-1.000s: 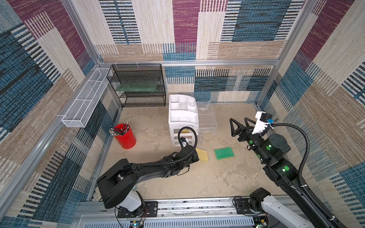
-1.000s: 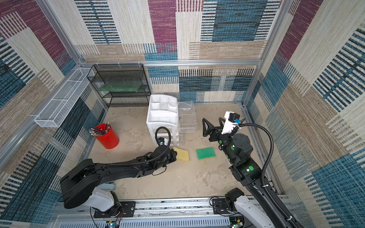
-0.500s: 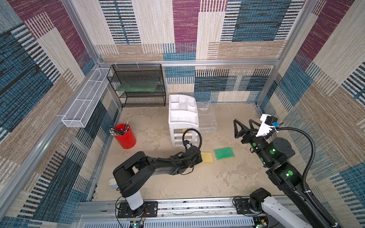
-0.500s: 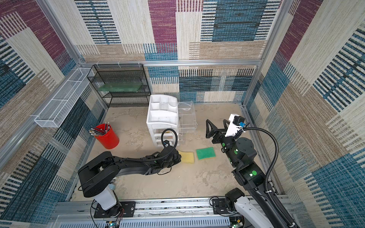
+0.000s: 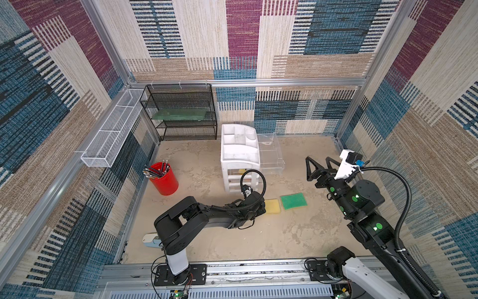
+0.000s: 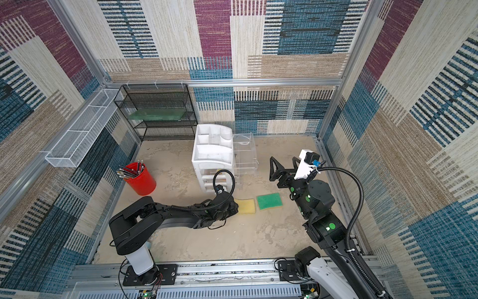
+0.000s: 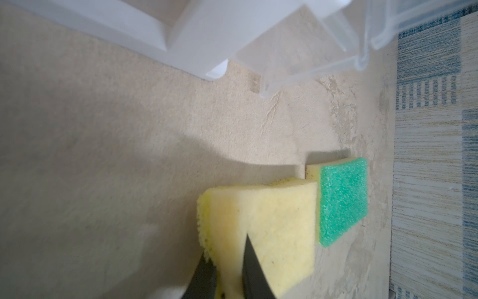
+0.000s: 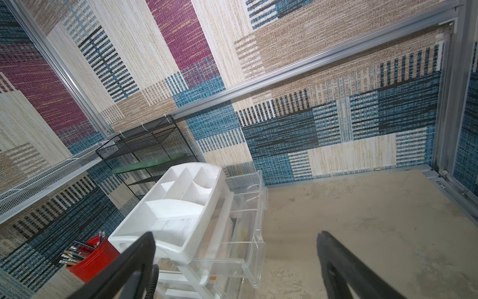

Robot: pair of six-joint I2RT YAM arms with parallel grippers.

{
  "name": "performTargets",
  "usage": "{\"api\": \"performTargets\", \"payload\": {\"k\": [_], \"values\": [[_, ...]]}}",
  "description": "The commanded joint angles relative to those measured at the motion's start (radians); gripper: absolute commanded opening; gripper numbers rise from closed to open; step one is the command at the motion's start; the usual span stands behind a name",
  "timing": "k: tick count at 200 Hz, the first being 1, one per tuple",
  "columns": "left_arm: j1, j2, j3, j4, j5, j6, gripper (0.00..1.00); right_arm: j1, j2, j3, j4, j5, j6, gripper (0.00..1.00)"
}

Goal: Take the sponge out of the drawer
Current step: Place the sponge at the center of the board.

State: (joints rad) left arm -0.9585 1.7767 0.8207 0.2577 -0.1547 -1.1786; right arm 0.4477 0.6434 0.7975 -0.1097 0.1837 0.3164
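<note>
Yellow sponge lies with its edge pinched in the left claw.

Both top views are bright, evenly lit from overhead and sharp throughout. The left arm throws only a faint, soft shadow on the tabletop. Wide-angle distortion bows the rails toward the edges.

In the left wrist view the drawer is washed out and out of focus. The left end effector is a dark blur, and a broad curved shadow reaches the yellow sponge.

In the right wrist view the wall is crisp. The right end effector shows as soft black silhouettes, and the rails there lean.
</note>
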Motion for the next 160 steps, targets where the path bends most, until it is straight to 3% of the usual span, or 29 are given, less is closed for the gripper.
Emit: {"api": "performTargets", "payload": {"k": [1, 45, 137, 160], "values": [[-0.001, -0.005, 0.003, 0.000, -0.022, -0.004, 0.22, 0.000, 0.004, -0.003, 0.016, 0.011, -0.001, 0.98], [-0.001, -0.016, 0.004, -0.021, -0.033, 0.002, 0.34, -0.002, 0.012, 0.001, 0.016, 0.002, -0.004, 0.98], [-0.001, -0.037, -0.023, -0.030, -0.050, -0.024, 0.41, -0.003, 0.022, 0.002, 0.016, -0.005, -0.009, 0.99], [-0.002, -0.048, -0.031, -0.031, -0.057, -0.024, 0.48, -0.005, 0.023, 0.002, 0.018, -0.011, -0.011, 0.99]]}}
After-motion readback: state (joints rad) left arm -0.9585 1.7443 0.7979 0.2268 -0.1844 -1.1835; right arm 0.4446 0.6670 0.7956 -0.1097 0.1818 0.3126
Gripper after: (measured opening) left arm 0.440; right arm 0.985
